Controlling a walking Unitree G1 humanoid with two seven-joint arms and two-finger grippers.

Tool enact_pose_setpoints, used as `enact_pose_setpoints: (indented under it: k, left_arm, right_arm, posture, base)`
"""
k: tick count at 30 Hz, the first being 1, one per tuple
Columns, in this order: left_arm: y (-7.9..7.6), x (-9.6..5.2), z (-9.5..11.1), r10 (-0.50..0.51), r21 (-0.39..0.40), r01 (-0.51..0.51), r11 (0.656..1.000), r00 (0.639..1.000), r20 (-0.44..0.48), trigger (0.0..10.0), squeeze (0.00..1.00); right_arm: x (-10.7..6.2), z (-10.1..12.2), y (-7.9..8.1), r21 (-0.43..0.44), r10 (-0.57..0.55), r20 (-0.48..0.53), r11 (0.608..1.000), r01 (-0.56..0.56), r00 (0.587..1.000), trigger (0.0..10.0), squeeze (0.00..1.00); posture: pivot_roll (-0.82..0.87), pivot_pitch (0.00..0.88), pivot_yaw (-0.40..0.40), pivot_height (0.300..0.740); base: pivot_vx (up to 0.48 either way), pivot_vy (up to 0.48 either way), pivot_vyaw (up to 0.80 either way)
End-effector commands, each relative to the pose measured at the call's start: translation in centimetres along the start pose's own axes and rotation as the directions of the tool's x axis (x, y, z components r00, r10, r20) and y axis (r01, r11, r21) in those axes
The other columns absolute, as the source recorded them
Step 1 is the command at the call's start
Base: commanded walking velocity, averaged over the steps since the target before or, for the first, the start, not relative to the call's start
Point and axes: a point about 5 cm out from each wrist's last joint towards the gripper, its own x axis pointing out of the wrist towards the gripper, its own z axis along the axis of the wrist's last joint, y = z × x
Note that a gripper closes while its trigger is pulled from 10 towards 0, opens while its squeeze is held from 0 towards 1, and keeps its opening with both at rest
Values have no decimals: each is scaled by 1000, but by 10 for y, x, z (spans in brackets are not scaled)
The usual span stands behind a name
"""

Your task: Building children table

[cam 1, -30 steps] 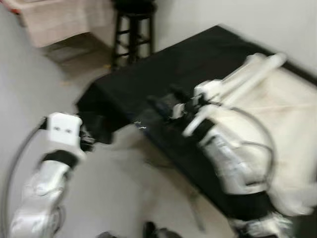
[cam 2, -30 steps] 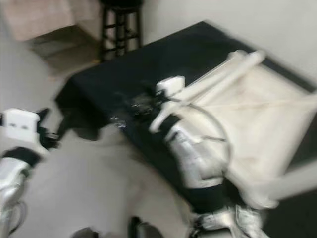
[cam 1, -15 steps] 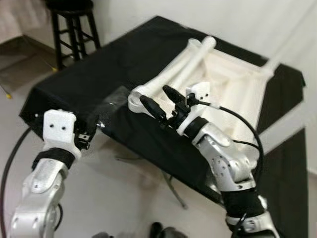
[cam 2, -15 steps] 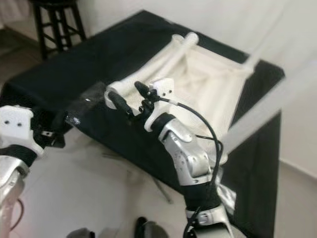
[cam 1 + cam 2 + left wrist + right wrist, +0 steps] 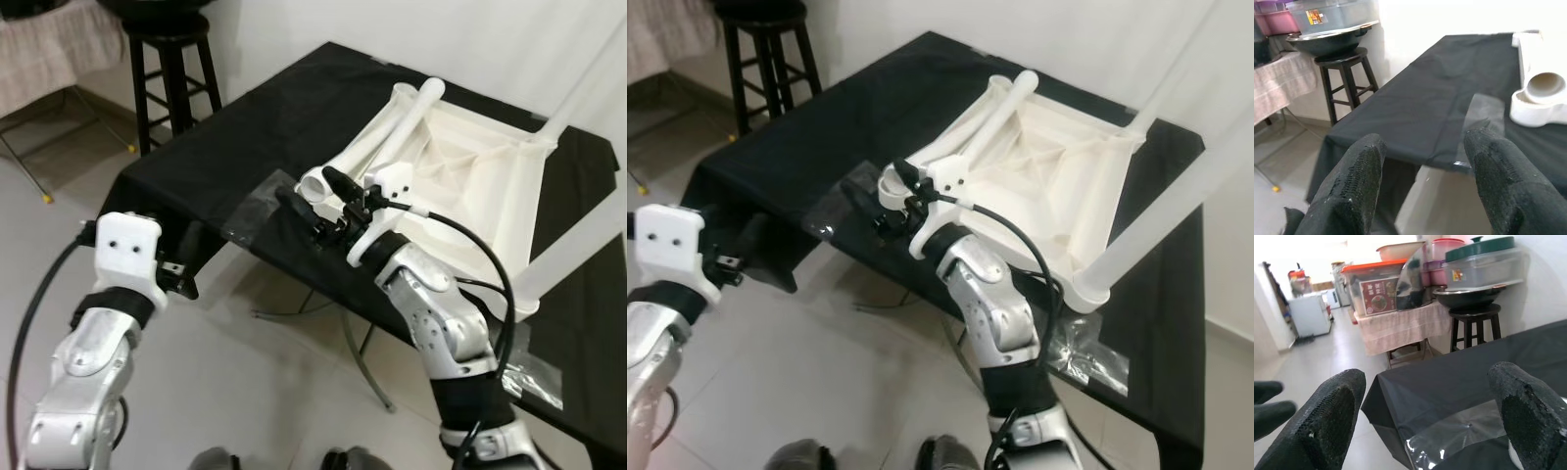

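Note:
A white children's table (image 5: 470, 176) lies upside down on a black-clothed table (image 5: 245, 127). One white leg (image 5: 382, 137) lies flat along its left side, with its hollow end (image 5: 1543, 87) pointing at the front edge. Another leg (image 5: 578, 88) stands up at the far right corner. A third leg (image 5: 578, 255) slants out on the right. My right gripper (image 5: 315, 196) hovers open just in front of the lying leg's end, holding nothing. My left gripper (image 5: 1425, 144) is open and empty, held low off the black table's near left corner.
A black stool (image 5: 171, 49) with a dark pan on it stands by the wall at the far left. Clear plastic sheets lie on the cloth near the front edge (image 5: 257, 206) and at the right (image 5: 534, 357). Tiled floor (image 5: 245, 392) lies before the table.
The camera has swung and the picture has sharpened, bringing the white table more into view. My right gripper stays open by the lying leg's end. The left arm stays low.

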Motion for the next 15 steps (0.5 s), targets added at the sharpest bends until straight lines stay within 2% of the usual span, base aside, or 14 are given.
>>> enact_pose_setpoints:
  k: [1,15]
  left_arm:
    - [-2,0,1,-8,11,8,1000,1000,2,10000,0]
    - [-4,-1,1,-26,13,26,1000,1000,9,10000,0]
  right_arm:
    - [-3,-5,-7,17,-30,-26,999,30,999,10000,0]
    - [-2,-4,-8,20,-43,-23,999,44,999,10000,0]
  posture:
    - [171,167,-89,740]
    - [173,171,-91,740]
  base:
    - [0,0,-800]
    - [0,0,-800]
